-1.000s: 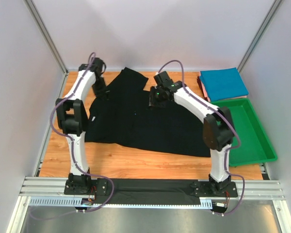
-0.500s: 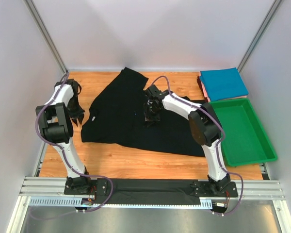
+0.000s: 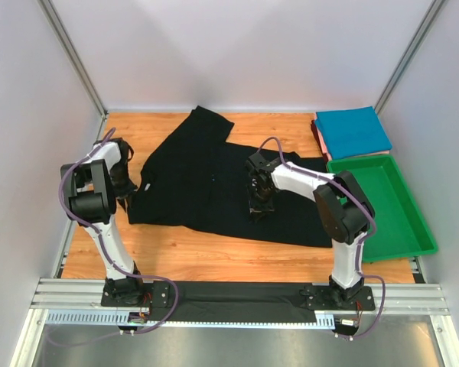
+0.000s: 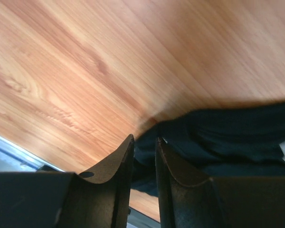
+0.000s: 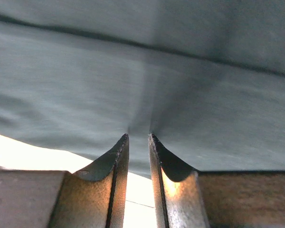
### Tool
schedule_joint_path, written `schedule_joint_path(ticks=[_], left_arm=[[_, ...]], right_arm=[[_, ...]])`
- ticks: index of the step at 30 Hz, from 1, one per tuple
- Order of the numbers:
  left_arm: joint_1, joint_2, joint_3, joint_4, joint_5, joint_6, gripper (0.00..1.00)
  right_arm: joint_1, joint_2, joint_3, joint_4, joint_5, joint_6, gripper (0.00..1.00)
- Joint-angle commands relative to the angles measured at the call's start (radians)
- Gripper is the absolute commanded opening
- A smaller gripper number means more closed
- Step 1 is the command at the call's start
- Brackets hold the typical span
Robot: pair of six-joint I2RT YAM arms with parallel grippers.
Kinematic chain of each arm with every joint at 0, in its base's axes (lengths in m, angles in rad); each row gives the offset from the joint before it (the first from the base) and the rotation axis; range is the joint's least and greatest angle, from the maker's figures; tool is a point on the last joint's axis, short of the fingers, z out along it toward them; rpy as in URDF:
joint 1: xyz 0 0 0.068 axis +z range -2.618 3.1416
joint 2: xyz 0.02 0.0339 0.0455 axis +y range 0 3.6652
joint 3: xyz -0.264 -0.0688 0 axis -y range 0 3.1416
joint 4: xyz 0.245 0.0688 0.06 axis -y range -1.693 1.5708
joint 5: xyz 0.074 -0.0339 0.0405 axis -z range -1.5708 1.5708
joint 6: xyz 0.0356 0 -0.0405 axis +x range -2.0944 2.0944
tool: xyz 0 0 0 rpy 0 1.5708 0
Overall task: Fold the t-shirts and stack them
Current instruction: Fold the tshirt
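At nine o'clock on the pale wooden bench (image 3: pixel 214 256), the left hand (image 3: pixel 125 182) is working at the edge of the large black soft-cloth t-shirt (image 3: pixel 191 176). In its wrist view its two fingers are standing nearly together with dark fabric sitting in the narrow gap, but it is not yet nipping that hem. The shirt itself is lying spread and rumpled across the middle of the bench, one part reaching toward twelve o'clock, with no tidy fold showing yet. Toward four o'clock of the shirt's middle, the right hand (image 3: pixel 261 205) is pressing down on the cloth. Its fingers are drawn close, and the cloth is lying flat beneath them, not yet pinched. At two o'clock, a teal-blue folded cloth t-shirt (image 3: pixel 353 130) is resting squarely on a reddish folded cloth t-shirt (image 3: pixel 318 131), only whose left and front edges are peeking out. So two garments are looking finished and stacked, while the black one is waiting to be folded and added. At three o'clock, a green rectangular plastic tray (image 3: pixel 424 245) is sitting just beside that stack. Counting up: two hands, three t-shirts, one tray.
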Motion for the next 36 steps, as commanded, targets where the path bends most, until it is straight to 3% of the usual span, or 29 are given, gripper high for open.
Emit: schedule_joint_path(ticks=[1,9,14,17,18,21,24,29,36], left_arm=[[-0.001,0.039,0.016,-0.077,-0.125,-0.037,0.3],[0.018,0.021,0.042,-0.238,-0.252,-0.111,0.28],[0.018,-0.054,0.155,-0.269,-0.221,-0.103,0.3],[0.013,-0.069,0.255,-0.181,-0.08,-0.024,0.31],[0.01,-0.095,0.252,-0.119,0.059,0.042,0.32],[-0.002,-0.103,0.22,0.099,0.281,0.114,0.35],[-0.024,-0.042,0.28,0.188,0.402,0.191,0.34],[-0.107,0.03,0.339,0.24,0.463,0.335,0.39],[-0.114,0.148,0.419,0.2,0.456,0.379,0.39]], right_arm=[[0.006,-0.049,-0.05,0.01,0.079,-0.01,0.24],[0.007,-0.172,-0.185,-0.013,0.085,-0.003,0.24],[0.006,-0.214,-0.092,-0.051,0.075,-0.033,0.26],[0.006,-0.162,0.092,-0.054,0.04,-0.065,0.28],[0.004,-0.107,0.143,-0.053,0.032,-0.065,0.28],[-0.003,0.007,0.355,-0.024,-0.026,-0.038,0.3],[-0.005,0.171,0.559,0.021,-0.077,-0.015,0.31],[-0.01,0.36,0.755,0.112,-0.132,0.014,0.34],[-0.007,0.457,0.775,0.182,-0.125,0.03,0.37]])
